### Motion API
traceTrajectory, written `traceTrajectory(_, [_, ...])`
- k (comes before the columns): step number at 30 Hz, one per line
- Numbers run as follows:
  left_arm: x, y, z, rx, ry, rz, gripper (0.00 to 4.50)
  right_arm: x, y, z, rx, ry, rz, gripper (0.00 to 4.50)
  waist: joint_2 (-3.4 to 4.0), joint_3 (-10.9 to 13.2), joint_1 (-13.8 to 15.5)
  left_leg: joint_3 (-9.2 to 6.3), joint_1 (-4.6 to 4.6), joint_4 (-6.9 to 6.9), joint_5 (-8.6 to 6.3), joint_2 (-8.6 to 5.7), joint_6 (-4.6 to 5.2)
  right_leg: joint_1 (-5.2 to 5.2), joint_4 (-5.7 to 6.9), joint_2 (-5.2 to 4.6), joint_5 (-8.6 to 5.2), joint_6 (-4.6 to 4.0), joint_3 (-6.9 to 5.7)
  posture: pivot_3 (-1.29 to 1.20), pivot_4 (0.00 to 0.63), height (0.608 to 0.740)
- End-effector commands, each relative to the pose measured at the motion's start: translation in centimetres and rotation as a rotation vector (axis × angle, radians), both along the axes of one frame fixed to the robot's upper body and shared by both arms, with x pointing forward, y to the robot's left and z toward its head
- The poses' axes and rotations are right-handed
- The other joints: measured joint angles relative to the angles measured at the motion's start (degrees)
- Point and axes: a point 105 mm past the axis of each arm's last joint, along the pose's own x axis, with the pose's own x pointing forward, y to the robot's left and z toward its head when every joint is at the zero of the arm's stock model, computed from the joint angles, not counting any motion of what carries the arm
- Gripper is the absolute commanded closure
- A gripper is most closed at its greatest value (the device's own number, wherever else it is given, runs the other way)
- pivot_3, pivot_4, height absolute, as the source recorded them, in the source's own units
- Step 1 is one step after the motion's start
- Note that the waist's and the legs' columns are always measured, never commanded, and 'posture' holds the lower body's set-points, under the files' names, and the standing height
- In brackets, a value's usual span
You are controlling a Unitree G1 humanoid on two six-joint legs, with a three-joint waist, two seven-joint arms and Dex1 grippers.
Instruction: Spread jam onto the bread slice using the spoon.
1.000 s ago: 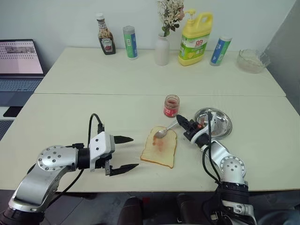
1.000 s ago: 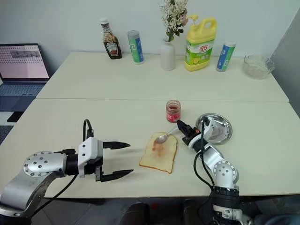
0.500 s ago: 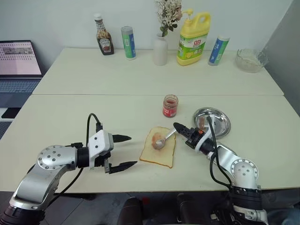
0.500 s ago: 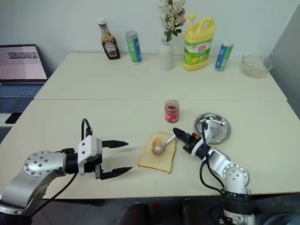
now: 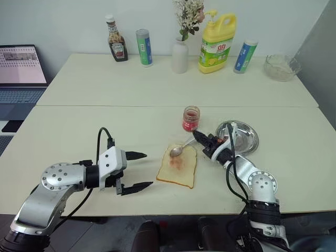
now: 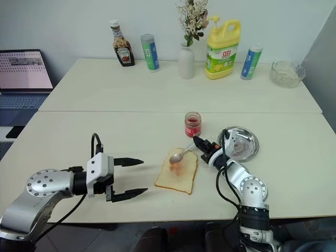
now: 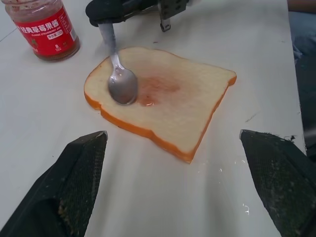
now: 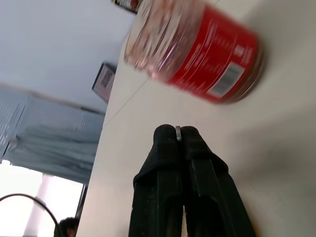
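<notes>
From the left eye view, the bread slice (image 5: pixel 178 166) lies flat on the cream surface (image 5: pixel 73 131), its long axis running from the robot toward the jam (image 5: pixel 190 118), which stands upright just beyond the slice's far corner. The spoon (image 5: pixel 180 148) lies slanted, bowl on the slice's far edge, handle rising toward the right tool (image 5: pixel 196 136), which is clamped tight on the handle. The left tool (image 5: pixel 140 170) hovers beside the bread with its fingers spread wide, nothing between them. The left wrist view adds detail: a reddish smear (image 7: pixel 157 89) sits mid-slice next to the spoon's bowl, which touches the bread face. The right wrist view shows the two black fingers (image 8: pixel 163 163) pressed together with the thin metal handle end pinched at their tips, and the jar's red label close ahead.
</notes>
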Motion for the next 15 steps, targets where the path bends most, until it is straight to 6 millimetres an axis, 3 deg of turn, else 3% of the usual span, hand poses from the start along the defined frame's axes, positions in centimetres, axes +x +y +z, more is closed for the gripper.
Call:
traceTrajectory(1, [0.0, 0.2, 0.5, 0.010, -0.033, -0.007, 0.00, -1.8, 0.8, 1.7, 0.019, -0.074, 0.117, 4.48, 0.00, 0.0, 0.0, 0.00, 0.00, 0.00, 0.00, 0.00, 0.00, 0.00, 0.00, 0.00, 0.00, 0.00, 0.00, 0.00, 0.150, 0.740])
traceTrajectory(6, [0.1, 0.1, 0.5, 0.011, -0.037, -0.011, 0.00, -2.8, -0.7, 1.2, -0.077, -0.106, 0.174, 4.48, -0.01, 0.0, 0.1, 0.00, -0.01, 0.02, 0.00, -0.01, 0.00, 0.01, -0.02, -0.01, 0.00, 0.00, -0.01, 0.00, 0.150, 0.740])
traceTrajectory(11, [0.2, 0.0, 0.4, 0.012, -0.038, -0.017, 0.00, -2.9, -2.3, 2.0, -0.113, -0.165, 0.188, 4.48, -0.01, 0.0, 0.1, 0.01, 0.01, 0.01, 0.00, -0.01, 0.00, 0.01, -0.02, 0.00, -0.01, 0.01, 0.00, 0.00, 0.150, 0.740])
traceTrajectory(15, [0.1, 0.0, 0.3, 0.013, -0.036, -0.027, 0.00, -0.6, -2.8, 3.6, -0.067, -0.200, 0.085, 4.48, -0.01, 0.0, 0.0, 0.01, 0.01, 0.02, 0.00, 0.00, 0.00, 0.01, -0.01, 0.01, 0.00, 0.01, 0.00, 0.00, 0.150, 0.740])
